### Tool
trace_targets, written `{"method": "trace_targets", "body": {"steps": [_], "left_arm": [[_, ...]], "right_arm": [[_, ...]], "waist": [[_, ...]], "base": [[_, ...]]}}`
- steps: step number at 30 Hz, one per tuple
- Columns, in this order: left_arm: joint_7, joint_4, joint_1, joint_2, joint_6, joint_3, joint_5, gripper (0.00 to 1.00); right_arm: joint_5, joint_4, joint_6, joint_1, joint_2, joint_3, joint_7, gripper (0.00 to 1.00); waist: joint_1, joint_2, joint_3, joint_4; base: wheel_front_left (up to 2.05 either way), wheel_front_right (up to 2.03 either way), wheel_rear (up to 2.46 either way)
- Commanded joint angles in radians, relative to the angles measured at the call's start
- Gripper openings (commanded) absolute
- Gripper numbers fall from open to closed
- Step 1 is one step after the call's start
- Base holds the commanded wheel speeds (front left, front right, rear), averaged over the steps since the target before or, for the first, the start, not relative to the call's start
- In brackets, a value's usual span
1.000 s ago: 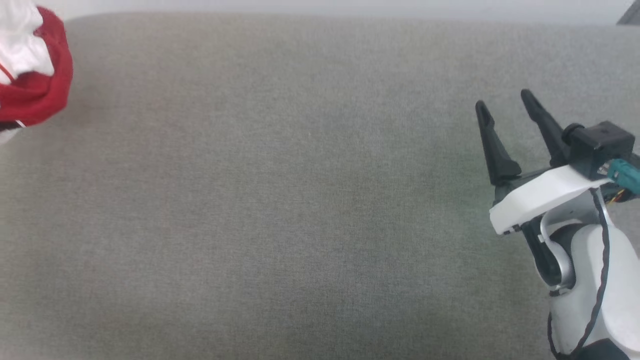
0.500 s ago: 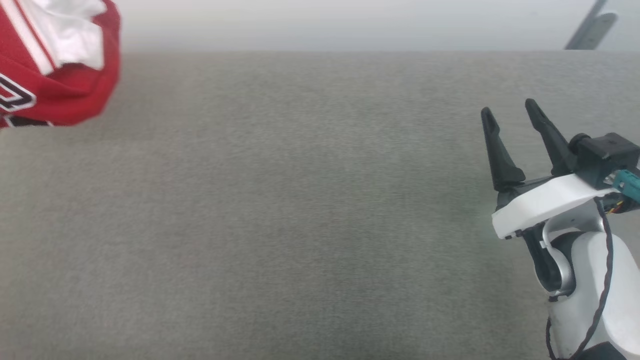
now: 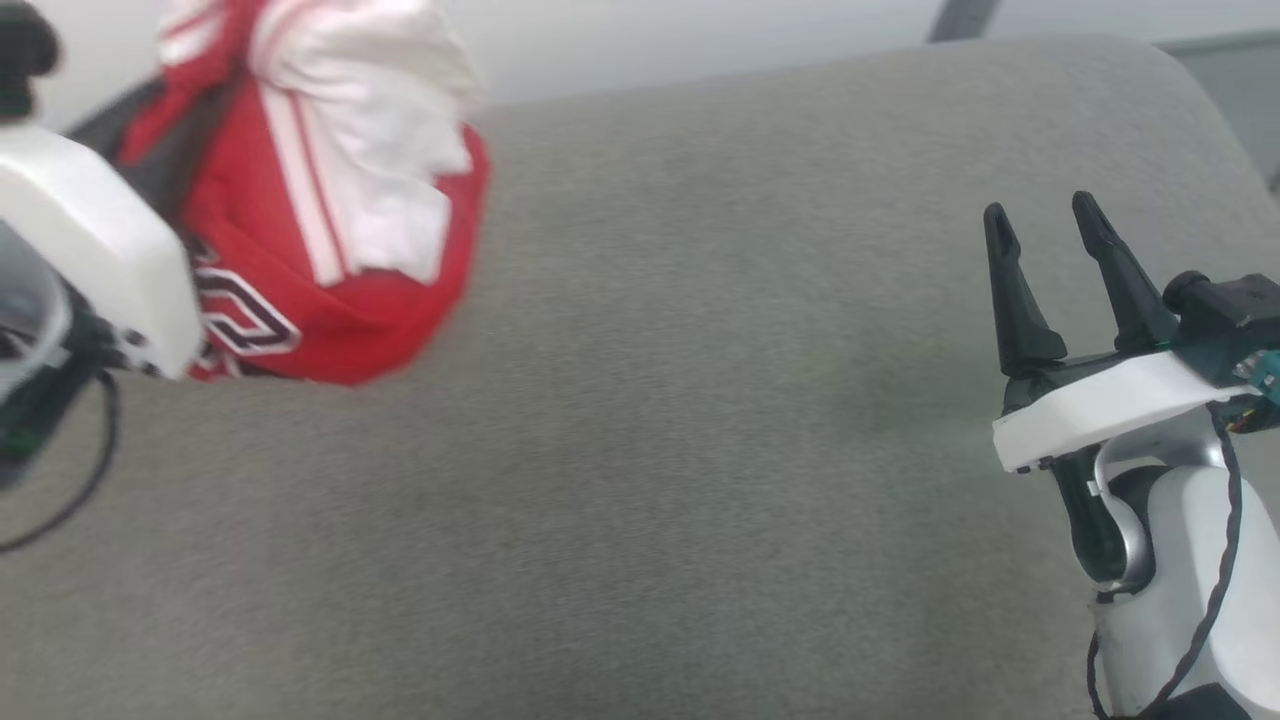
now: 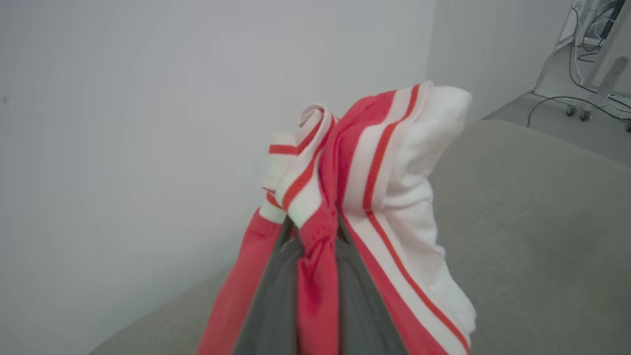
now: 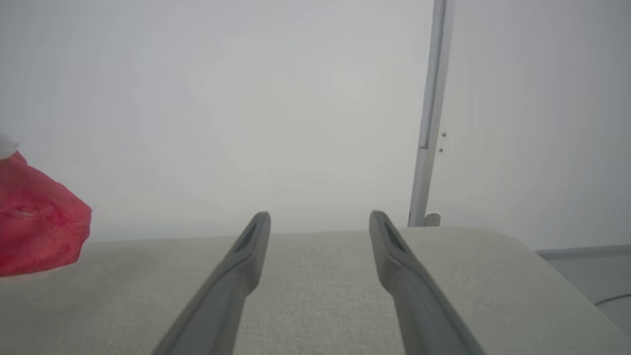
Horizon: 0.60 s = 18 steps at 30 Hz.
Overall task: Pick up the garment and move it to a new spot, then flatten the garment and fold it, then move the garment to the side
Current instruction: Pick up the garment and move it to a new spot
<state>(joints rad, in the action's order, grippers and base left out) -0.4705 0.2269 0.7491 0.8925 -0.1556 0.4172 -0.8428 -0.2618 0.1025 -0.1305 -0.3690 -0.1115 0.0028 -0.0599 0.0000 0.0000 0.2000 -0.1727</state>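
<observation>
Left gripper (image 4: 315, 231) clamps garment (image 3: 340, 320), seemingly airborne, now farther into view; right gripper (image 3: 1040, 212) agape.

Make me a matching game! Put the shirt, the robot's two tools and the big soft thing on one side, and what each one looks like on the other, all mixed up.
Column 1
1. garment
2. left tool
3. right tool
4. cushion

Column 2
A. open, with nothing between its fingers
B. plain grey
C. red and white, all bunched up
D. shut on a fold of red cloth

Pairs: 1-C, 2-D, 3-A, 4-B
</observation>
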Motion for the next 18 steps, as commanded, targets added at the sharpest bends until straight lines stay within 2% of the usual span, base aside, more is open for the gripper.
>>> {"method": "trace_targets", "body": {"steps": [1, 9, 18], "left_arm": [[-0.014, 0.018, -0.015, -0.016, -0.012, 0.018, 0.019, 0.00], [-0.056, -0.020, -0.100, -0.084, -0.033, 0.128, 0.012, 0.00], [-0.037, -0.209, -0.168, -0.168, 0.006, 0.220, 0.003, 0.00]], "right_arm": [[-0.004, 0.004, 0.000, 0.010, 0.010, 0.001, -0.015, 1.00], [-0.019, 0.039, 0.000, 0.015, 0.040, 0.006, -0.061, 1.00], [-0.030, 0.088, 0.000, 0.001, 0.054, 0.033, -0.093, 1.00]], "waist": [[0.0000, 0.0000, 0.025, -0.058], [0.0000, 0.0000, 0.065, -0.142], [0.0000, 0.0000, 0.079, -0.175]], "base": [[0.00, 0.00, 0.00], [0.00, 0.00, 0.00], [0.00, 0.00, 0.00]]}}
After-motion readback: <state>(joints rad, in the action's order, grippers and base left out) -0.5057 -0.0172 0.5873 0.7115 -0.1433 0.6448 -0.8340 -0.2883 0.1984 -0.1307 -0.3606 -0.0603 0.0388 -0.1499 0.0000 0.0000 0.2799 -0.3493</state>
